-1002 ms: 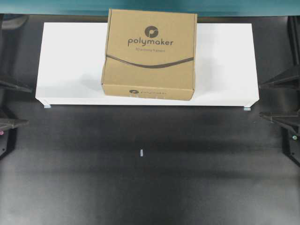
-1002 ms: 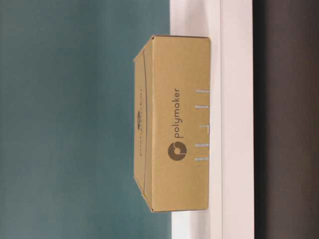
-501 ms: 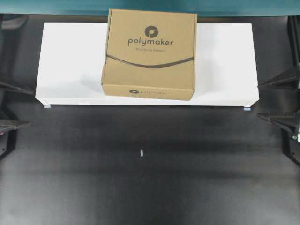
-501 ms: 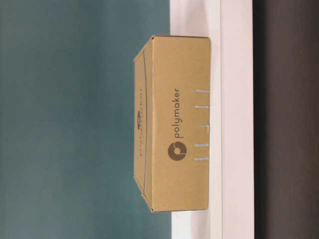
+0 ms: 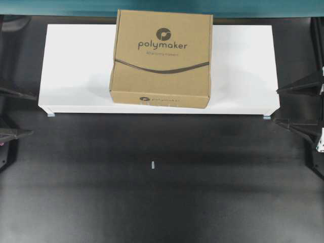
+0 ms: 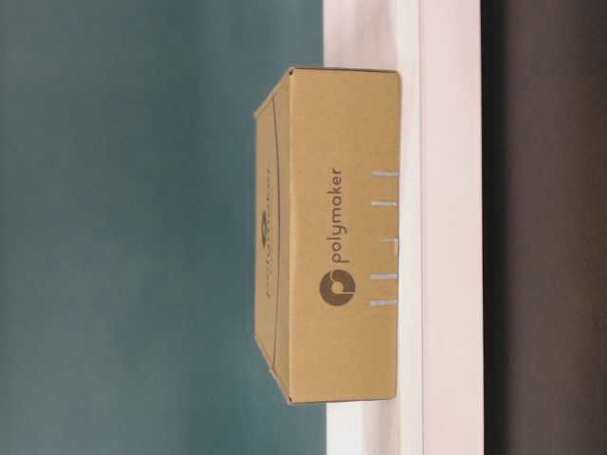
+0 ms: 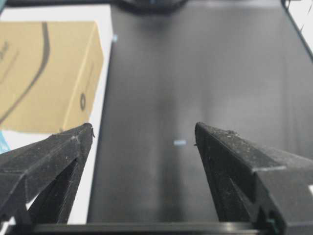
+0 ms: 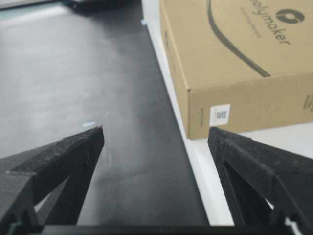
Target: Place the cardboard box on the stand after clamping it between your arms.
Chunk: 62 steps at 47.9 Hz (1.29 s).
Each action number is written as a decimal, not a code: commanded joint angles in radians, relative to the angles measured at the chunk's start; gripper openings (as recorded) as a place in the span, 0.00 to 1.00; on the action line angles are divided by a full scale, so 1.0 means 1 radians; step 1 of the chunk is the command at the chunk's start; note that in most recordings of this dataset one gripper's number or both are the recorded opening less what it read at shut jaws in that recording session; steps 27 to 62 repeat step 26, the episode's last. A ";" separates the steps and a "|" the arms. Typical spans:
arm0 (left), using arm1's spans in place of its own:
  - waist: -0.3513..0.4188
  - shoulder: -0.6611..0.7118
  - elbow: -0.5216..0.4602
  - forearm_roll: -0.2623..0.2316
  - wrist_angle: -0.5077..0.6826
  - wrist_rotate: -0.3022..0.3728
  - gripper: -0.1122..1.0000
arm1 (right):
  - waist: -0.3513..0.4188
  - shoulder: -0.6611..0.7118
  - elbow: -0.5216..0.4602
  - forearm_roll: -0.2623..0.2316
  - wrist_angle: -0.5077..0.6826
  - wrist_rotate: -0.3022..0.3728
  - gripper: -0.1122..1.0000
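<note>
A cardboard box (image 5: 161, 58) printed "polymaker" is sitting flat on the white stand (image 5: 243, 66), roughly at the stand's middle and reaching to its far edge, with bare white surface showing on either side of it. Its front face is standing just short of the stand's near edge. Seen from table level, the cardboard box (image 6: 332, 237) is resting with its full underside on the stand (image 6: 446, 227).

The left gripper (image 5: 11, 112) is waiting at the left border of the overhead view with its fingers spread wide and holding nothing. The box is lying well apart from it, ahead and off toward its far finger. In the left wrist view, the left gripper (image 7: 144, 134) is framing black tabletop (image 7: 195, 73) and a small pale mark (image 7: 179, 142) between its fingertips, while the cardboard box (image 7: 46, 73) and the stand (image 7: 100, 122) are showing beyond the left-hand finger.

The right gripper (image 5: 291, 106) is poised at the opposite border, likewise spread wide and empty, clear of the stand's end. In its wrist view, the right gripper (image 8: 155, 133) is looking along the stand's near edge, with the cardboard box (image 8: 234, 63) ahead above the right-hand finger and the stand (image 8: 205, 171) running under it.
</note>
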 commanded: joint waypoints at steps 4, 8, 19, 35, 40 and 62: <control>-0.002 0.009 -0.008 0.002 -0.018 0.000 0.84 | 0.005 0.000 0.003 0.000 -0.015 0.000 0.84; -0.002 0.011 -0.005 0.002 -0.018 0.000 0.84 | 0.005 -0.003 0.009 0.000 -0.014 0.000 0.84; -0.002 0.015 0.009 0.002 -0.018 0.000 0.84 | 0.005 -0.026 0.021 0.000 -0.008 0.000 0.84; -0.002 0.026 0.014 0.002 -0.021 -0.002 0.84 | 0.005 -0.046 0.032 0.000 -0.006 0.002 0.84; -0.002 0.026 0.014 0.002 -0.021 -0.002 0.84 | 0.005 -0.046 0.032 0.000 -0.006 0.002 0.84; -0.002 0.026 0.014 0.002 -0.021 -0.002 0.84 | 0.005 -0.046 0.032 0.000 -0.006 0.002 0.84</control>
